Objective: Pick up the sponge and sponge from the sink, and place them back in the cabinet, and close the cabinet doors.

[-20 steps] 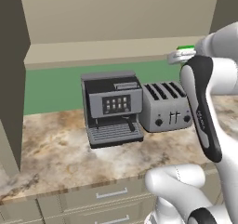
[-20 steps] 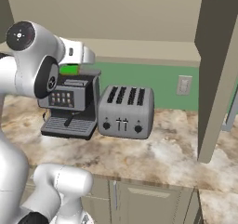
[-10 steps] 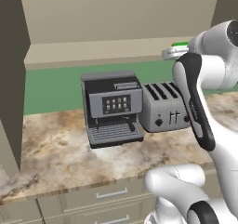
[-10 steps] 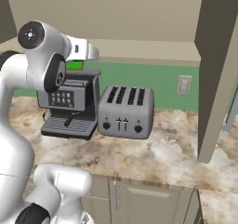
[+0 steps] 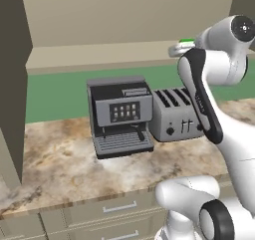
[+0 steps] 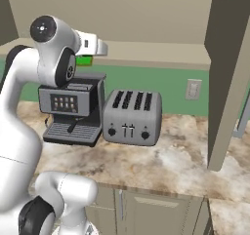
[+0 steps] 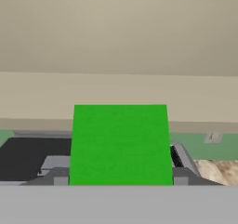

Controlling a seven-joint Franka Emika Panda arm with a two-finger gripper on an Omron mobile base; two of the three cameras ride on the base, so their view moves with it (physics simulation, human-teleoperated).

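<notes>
My gripper point(image 5: 182, 45) is shut on a bright green sponge point(image 7: 120, 144), held flat at the height of the cabinet's beige shelf point(image 7: 116, 88). The sponge sits between the fingertips in the hand view. From the base, only a green sliver of the sponge point(image 5: 187, 41) shows beside the hand, just in front of the shelf edge point(image 5: 99, 57). It shows again as a green patch point(image 6: 84, 60) under the hand in the right base view. The cabinet doors stand open, one at the left point(image 5: 12, 84) and one at the right point(image 6: 227, 73). The sink is out of view.
A black and grey coffee machine point(image 5: 119, 115) and a silver four-slot toaster point(image 6: 132, 117) stand on the marbled counter point(image 6: 166, 166) directly below the shelf. Beige drawers point(image 5: 114, 209) run under the counter. A wall outlet point(image 6: 194, 89) sits on the green backsplash.
The arm has carried the green sponge up and in toward the cabinet shelf, shifting left in the left base view. The grip has stayed the same.
</notes>
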